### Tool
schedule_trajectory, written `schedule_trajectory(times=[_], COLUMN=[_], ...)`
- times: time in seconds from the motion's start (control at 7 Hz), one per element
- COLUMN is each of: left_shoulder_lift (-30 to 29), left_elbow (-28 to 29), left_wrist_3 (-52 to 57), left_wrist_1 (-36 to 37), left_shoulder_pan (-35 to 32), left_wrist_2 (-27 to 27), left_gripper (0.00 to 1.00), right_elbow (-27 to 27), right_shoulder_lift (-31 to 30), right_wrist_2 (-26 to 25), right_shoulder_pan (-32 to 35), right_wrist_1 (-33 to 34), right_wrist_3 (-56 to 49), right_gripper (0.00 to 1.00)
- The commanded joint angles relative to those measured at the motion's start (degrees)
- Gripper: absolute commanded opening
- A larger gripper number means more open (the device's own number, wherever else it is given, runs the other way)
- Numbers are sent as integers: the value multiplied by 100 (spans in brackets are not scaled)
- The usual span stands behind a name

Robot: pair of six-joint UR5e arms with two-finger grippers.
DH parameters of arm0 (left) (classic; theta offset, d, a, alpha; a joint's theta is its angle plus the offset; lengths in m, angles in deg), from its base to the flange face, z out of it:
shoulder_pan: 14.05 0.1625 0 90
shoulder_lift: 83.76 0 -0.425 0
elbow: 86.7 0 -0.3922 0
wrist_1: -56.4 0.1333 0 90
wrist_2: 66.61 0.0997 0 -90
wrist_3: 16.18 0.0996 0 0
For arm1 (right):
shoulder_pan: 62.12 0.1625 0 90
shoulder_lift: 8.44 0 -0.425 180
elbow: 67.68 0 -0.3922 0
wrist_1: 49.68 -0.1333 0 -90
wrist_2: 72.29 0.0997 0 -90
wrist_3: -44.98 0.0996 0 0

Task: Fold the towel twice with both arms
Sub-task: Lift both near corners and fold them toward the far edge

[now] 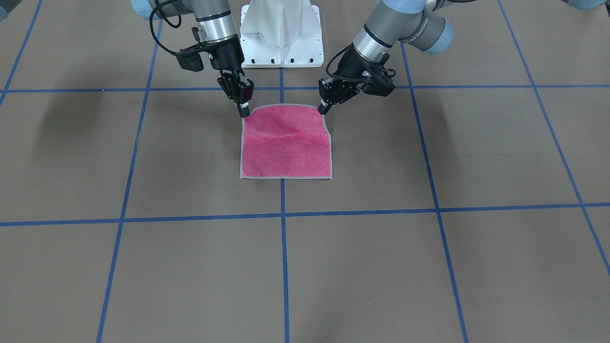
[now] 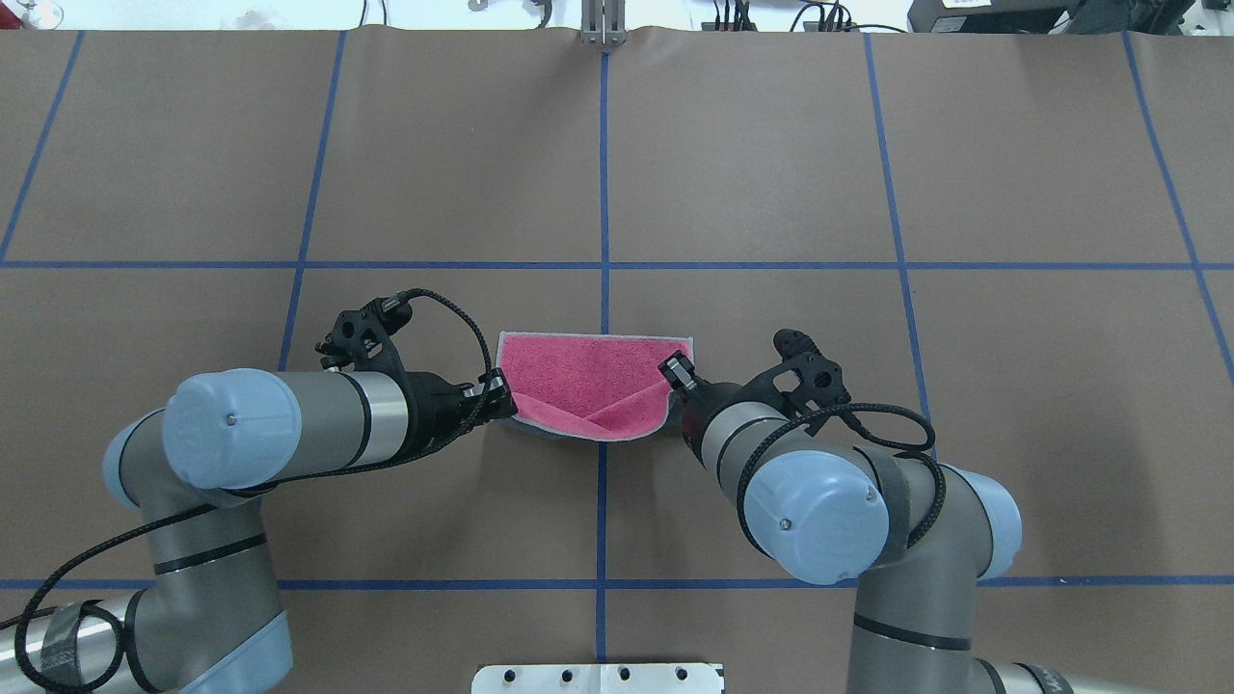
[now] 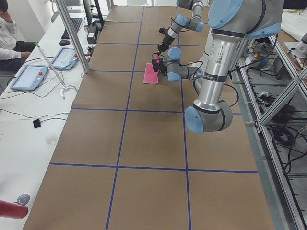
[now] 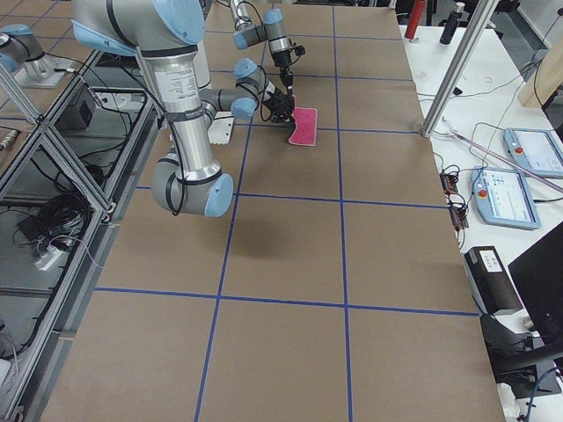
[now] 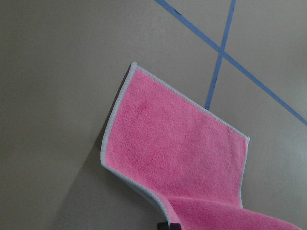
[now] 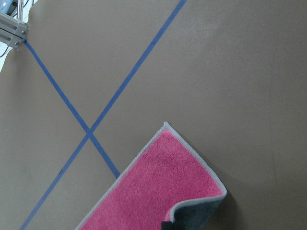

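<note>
The towel (image 1: 286, 143) lies pink face up at the table's middle, with a pale grey edge. Its edge nearest the robot is lifted and sags between the two grippers (image 2: 588, 405). My left gripper (image 2: 499, 397) is shut on one near corner; it also shows in the front view (image 1: 325, 108). My right gripper (image 2: 675, 371) is shut on the other near corner; it also shows in the front view (image 1: 244, 112). The left wrist view shows the pink face (image 5: 177, 143) curling up. The right wrist view shows the pink face (image 6: 158, 191) and the grey underside (image 6: 201, 211).
The white pedestal base (image 1: 281, 33) stands just behind the towel. Blue tape lines (image 1: 283, 214) grid the brown table cover. A metal post (image 3: 72, 33), tablets (image 3: 29, 76) and a seated person (image 3: 7, 38) are at the table's far side.
</note>
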Motion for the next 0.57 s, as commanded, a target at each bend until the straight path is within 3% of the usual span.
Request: schedule_trajectory(times=[0.0, 0.43], left_shoulder_lift=[-327, -390], left_elbow=[499, 650], left_wrist_3=[6, 59], left_wrist_1=[35, 44], left_shoulder_pan=[-144, -338], left_wrist_2=[84, 84], left_gripper=[0, 0], right_elbow=[346, 531], right_shoulder_lift=[132, 203], right_wrist_2=[6, 6], right_shoulder_pan=[191, 244], right_wrist_1=[-9, -9], right_wrist_3=[-148, -244], right_gripper=[0, 0])
